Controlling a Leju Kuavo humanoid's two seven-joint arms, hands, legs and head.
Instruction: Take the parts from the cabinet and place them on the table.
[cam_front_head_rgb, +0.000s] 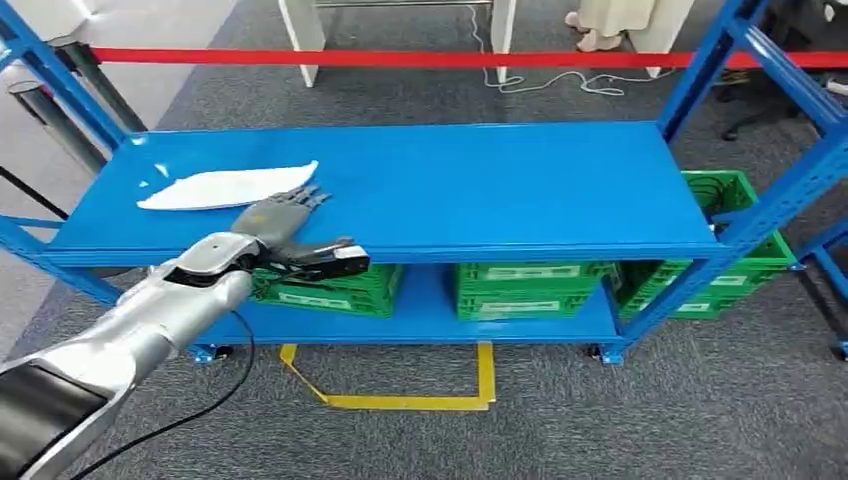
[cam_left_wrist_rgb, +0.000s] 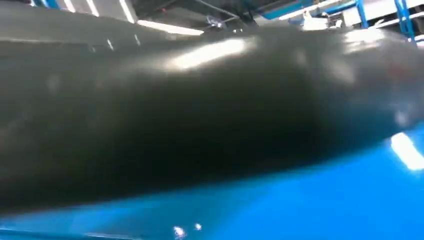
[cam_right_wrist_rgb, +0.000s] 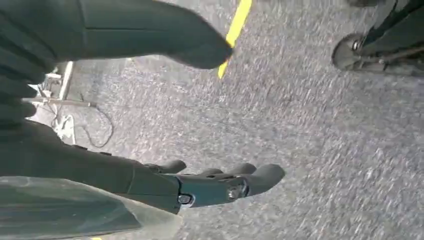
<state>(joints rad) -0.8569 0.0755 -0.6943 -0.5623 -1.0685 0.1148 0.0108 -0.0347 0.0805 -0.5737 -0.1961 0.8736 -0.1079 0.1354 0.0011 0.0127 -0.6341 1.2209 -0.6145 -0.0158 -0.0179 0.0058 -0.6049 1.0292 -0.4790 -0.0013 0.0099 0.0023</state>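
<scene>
From the head view, we see the left robot hand (cam_front_head_rgb: 283, 222) flat on the blue rack's top shelf (cam_front_head_rgb: 480, 185), fingers spread and grasping nothing, fingertips touching the white plastic-wrapped part (cam_front_head_rgb: 228, 187). Green crates (cam_front_head_rgb: 520, 288) sit below. At the right wrist, our right robot hand (cam_right_wrist_rgb: 200, 185) hangs released over grey carpet (cam_right_wrist_rgb: 310, 150).

The left arm (cam_front_head_rgb: 150, 310) is silver with a black panel near its base. Its robot hand (cam_front_head_rgb: 285, 225) is grey with darker fingers. A black cable (cam_front_head_rgb: 215, 395) hangs beneath it.
</scene>
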